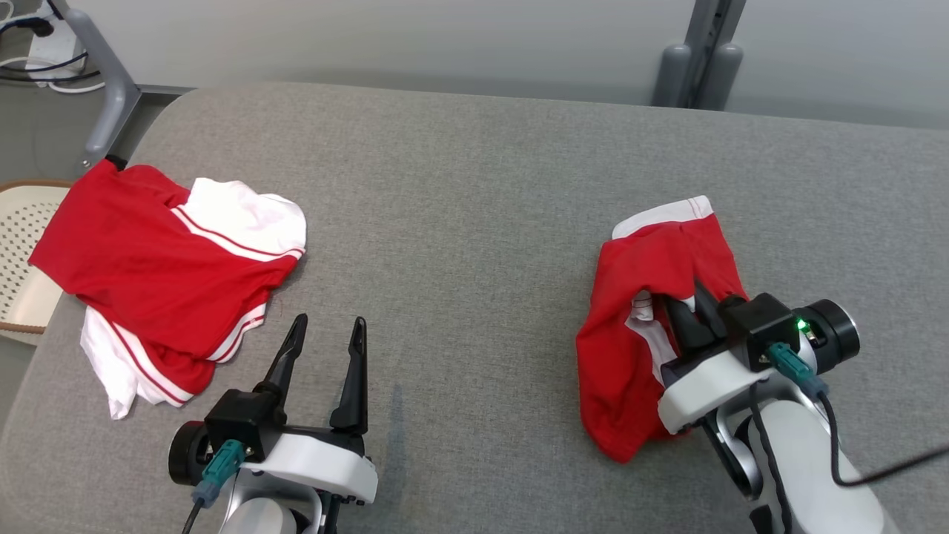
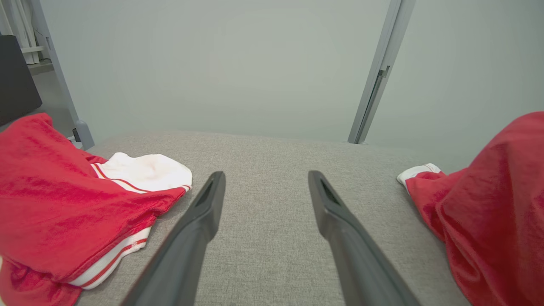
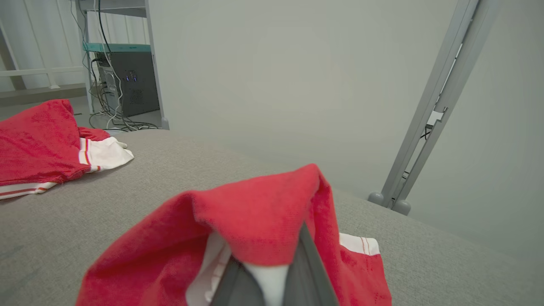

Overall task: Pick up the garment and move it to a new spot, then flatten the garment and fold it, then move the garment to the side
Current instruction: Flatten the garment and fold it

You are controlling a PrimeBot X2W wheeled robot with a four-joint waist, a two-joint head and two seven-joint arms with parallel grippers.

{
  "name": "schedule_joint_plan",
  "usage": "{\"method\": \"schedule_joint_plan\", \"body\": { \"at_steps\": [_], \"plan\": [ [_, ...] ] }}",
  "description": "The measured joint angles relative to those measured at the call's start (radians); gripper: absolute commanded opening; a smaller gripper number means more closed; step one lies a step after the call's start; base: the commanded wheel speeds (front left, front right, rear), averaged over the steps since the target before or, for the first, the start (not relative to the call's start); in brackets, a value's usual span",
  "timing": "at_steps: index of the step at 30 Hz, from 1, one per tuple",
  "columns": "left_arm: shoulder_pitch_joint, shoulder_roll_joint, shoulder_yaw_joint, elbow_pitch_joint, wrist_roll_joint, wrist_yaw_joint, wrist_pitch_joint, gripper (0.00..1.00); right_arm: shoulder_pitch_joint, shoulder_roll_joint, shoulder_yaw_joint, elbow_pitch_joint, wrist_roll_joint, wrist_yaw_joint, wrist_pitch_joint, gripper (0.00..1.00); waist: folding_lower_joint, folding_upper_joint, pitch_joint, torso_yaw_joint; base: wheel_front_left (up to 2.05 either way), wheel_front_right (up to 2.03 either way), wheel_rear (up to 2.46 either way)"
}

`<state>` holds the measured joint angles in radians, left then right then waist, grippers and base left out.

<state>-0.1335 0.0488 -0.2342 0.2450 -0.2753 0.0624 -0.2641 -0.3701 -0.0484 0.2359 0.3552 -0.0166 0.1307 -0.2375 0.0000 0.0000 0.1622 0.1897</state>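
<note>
Red garment (image 1: 637,259) bunches at four o'clock on the grey bench (image 1: 460,185), pinched by the clamped right claw (image 1: 689,304); left claw (image 1: 326,330) gapes empty at seven. Pickup in hand; next, likely the right claw opens and lets the garment go.

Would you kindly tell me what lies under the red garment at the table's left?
White red-striped cloth pokes out beneath the red garment; how far it extends underneath is covered.

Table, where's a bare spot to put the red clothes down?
The widest bare patch is the middle of the table, between the left garment and the right garment. The far strip behind both is bare too. The left edge and the right front are crowded with cloth.
</note>
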Motion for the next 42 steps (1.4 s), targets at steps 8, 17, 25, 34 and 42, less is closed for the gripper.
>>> {"method": "schedule_joint_plan", "body": {
  "at_steps": [8,17,25,34,42],
  "plan": [
    [-0.007,0.000,-0.008,0.001,-0.002,0.000,0.000,1.00,-0.136,0.000,-0.063,0.292,-0.037,0.000,-0.013,0.44,0.0000,0.0000,0.011,0.025,0.00,0.00,0.00],
    [-0.007,0.000,-0.005,0.003,0.000,0.002,0.000,1.00,-0.192,0.000,-0.103,0.356,-0.033,0.000,-0.023,1.00,0.0000,0.0000,0.014,0.018,0.00,0.00,0.00],
    [-0.007,0.000,-0.001,0.002,0.002,0.000,0.000,1.00,-0.068,0.000,-0.110,0.200,-0.020,0.000,-0.024,1.00,0.0000,0.0000,0.008,-0.012,0.00,0.00,0.00],
    [-0.007,0.000,0.004,0.001,0.006,-0.001,0.000,1.00,0.067,0.000,-0.069,0.092,-0.015,0.000,-0.024,1.00,0.0000,0.0000,0.013,-0.022,0.00,0.00,0.00],
    [-0.012,0.000,-0.002,0.005,0.006,-0.003,0.000,1.00,0.026,-0.023,-0.081,0.174,-0.117,0.000,-0.024,1.00,0.0000,0.0000,0.016,-0.009,0.00,0.00,0.00]
  ]
}}
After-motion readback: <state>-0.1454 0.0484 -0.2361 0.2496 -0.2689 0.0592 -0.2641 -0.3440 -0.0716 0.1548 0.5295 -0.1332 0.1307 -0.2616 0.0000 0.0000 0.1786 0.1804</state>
